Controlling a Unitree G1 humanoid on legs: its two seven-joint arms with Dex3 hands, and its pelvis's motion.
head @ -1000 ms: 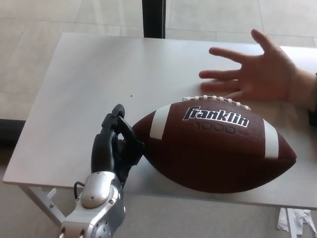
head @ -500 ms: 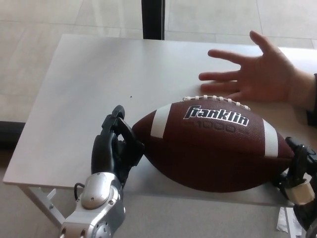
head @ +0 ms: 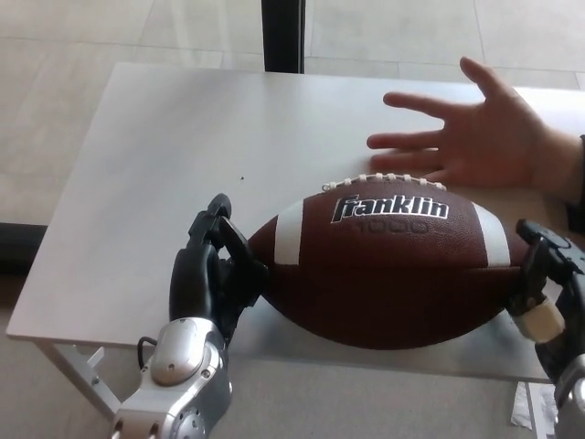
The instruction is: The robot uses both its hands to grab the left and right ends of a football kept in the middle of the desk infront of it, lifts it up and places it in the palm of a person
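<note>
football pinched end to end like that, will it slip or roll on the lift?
Likely prone to spinning: the football is oval, and the left hand and right hand meet it only at its tapered tips. Its pebbled-looking brown skin probably gives fair grip. It looks inflated and firm, likely light for its size. If released on the desk, it would probably roll or wobble.

Single head view, looking steeply down, close over the white desk (head: 146, 155), floor beyond
</note>
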